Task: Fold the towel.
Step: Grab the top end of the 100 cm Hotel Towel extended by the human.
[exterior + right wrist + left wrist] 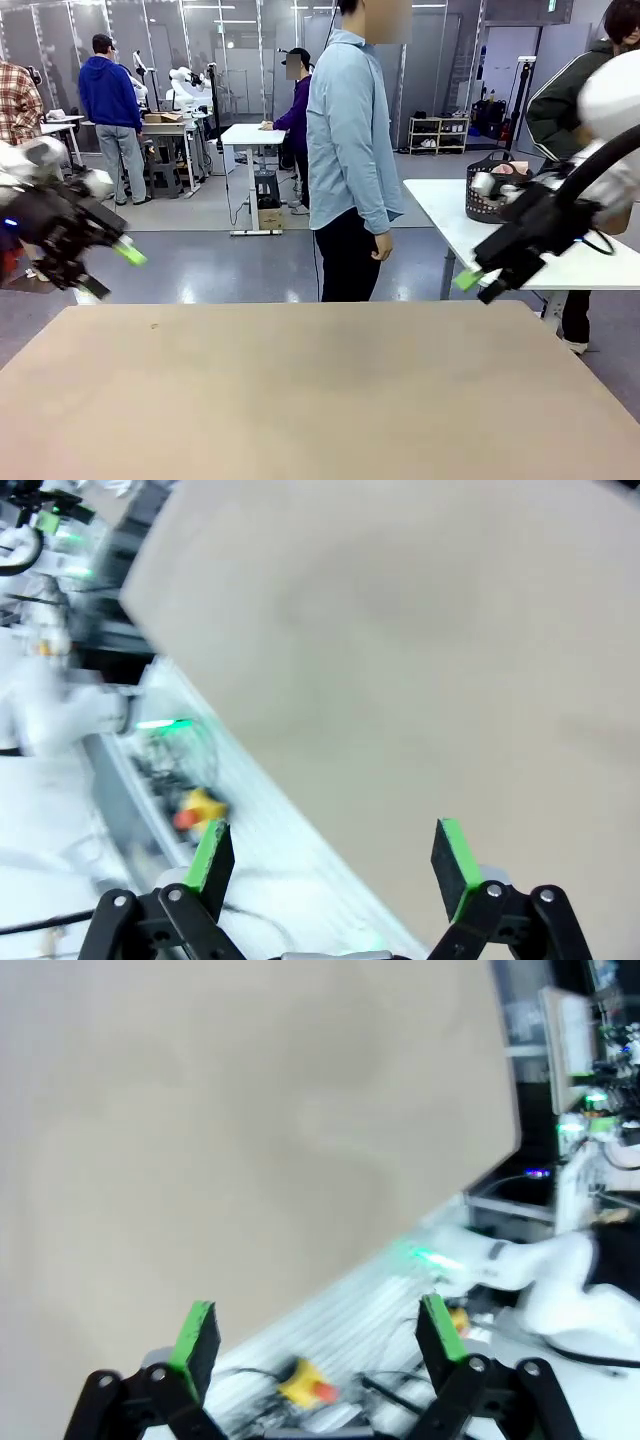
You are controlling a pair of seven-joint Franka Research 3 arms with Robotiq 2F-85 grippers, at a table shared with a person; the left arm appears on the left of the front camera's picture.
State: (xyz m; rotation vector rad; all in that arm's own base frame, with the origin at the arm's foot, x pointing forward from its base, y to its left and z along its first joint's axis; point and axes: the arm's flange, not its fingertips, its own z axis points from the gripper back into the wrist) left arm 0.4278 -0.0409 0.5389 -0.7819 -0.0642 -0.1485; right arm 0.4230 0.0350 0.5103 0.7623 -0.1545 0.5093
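The table lies in front. Behind its far edge, near the middle, stands a person. The left hand hangs raised at the table's left side, the right hand at its right. Behind the right hand, a basket sits on a second table.

Left arm cut off by the front view's left edge, right arm by its right, left gripper and right gripper cropped at wrist views' bottom edges, basket contents too small to tell
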